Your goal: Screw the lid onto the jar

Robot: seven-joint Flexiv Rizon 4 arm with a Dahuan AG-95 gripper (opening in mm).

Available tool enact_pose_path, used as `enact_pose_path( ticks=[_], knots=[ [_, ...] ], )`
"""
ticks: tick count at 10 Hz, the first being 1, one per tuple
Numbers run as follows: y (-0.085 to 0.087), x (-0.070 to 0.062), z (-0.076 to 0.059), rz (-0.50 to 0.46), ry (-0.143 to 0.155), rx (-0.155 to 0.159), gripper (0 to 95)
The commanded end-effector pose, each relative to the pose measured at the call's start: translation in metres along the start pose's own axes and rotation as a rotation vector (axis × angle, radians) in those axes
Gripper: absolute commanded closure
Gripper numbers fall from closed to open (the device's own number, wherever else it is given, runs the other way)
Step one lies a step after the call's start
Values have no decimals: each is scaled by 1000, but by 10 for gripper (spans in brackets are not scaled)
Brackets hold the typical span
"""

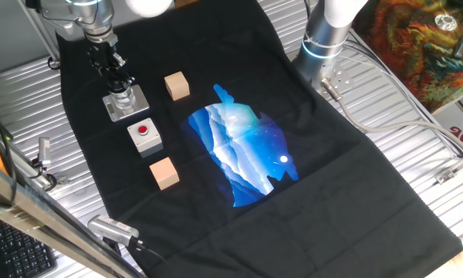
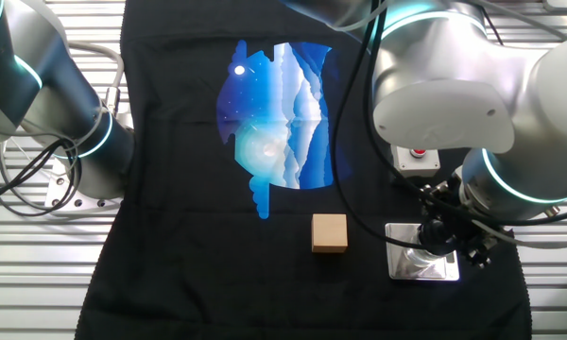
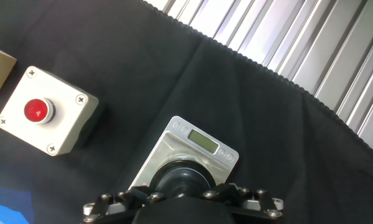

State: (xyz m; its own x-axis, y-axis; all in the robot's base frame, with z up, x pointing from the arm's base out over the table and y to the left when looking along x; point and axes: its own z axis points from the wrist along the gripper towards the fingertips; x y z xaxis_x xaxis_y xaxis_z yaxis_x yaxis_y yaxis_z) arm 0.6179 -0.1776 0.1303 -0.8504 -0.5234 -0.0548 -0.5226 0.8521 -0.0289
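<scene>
Lid (image 3: 181, 180) on jar (image 1: 124, 98), pincer (image 1: 117, 79) upright — gripping lid

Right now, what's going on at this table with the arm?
The arm has its gripper down on the jar, which stands on a digital scale near the edge of the black cloth. From the hand view the black lid sits on the jar just under the fingers, so this looks like the screwing-on stage. Whether the fingers actually clamp the lid isn't clear. The button box and two wooden cubes lie untouched nearby.

2 wood cubes (image 1: 177, 86) (image 1: 163, 172), 1 button box (image 1: 145, 137), 1 jar (image 1: 125, 99)
</scene>
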Motion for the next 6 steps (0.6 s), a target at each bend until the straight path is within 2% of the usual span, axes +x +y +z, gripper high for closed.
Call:
enact_pose_path(
  ticks=[1,6],
  knots=[
    [0,0,1,-3,-3,0,190],
    [0,0,1,-4,-5,0,190]
  ],
)
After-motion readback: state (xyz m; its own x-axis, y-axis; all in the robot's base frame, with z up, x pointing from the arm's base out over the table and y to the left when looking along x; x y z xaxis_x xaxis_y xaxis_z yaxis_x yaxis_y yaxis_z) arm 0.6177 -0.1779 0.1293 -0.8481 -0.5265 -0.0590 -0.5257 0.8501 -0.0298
